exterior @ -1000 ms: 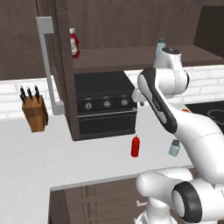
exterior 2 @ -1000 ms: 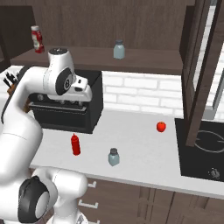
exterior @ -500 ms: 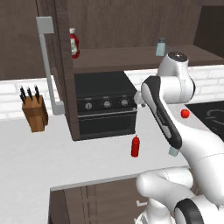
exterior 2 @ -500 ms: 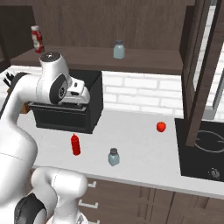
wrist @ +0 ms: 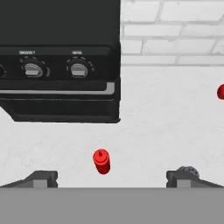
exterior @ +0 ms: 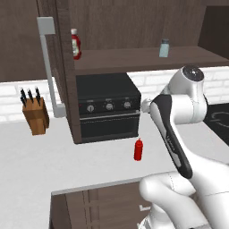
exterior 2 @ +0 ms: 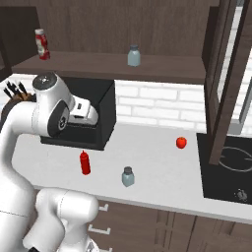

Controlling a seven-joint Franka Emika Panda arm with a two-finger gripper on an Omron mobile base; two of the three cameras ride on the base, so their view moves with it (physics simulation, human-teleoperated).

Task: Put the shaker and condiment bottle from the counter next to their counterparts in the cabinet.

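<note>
The all-red condiment bottle (exterior: 138, 150) (exterior 2: 85, 163) stands upright on the white counter (exterior: 62, 165) in front of the black toaster oven. The greyish-blue shaker (exterior 2: 128, 176) stands to its right, nearer the counter's front edge. In the hand view my gripper (wrist: 111, 179) is open wide and looks down at the bottle (wrist: 101, 161), well above it. The shaker's dark cap (wrist: 189, 169) peeks out by the right fingertip (wrist: 180, 178). On the cabinet shelf (exterior: 134, 59) stand the counterparts: a white-capped red bottle (exterior: 76, 44) (exterior 2: 42, 44) and a pale blue shaker (exterior: 164, 48) (exterior 2: 133, 55).
The black toaster oven (exterior: 107, 112) (wrist: 61, 78) sits against the wall under the shelf. A knife block (exterior: 35, 115) stands at the left by the open cabinet door's pale handle (exterior: 47, 67). A small red fruit (exterior 2: 181, 142) lies near the black cooktop (exterior 2: 226, 167).
The arm's upper joints have swung sideways and downward, and the hand now hangs over the counter in front of the oven. The bottles and shakers have not moved.
</note>
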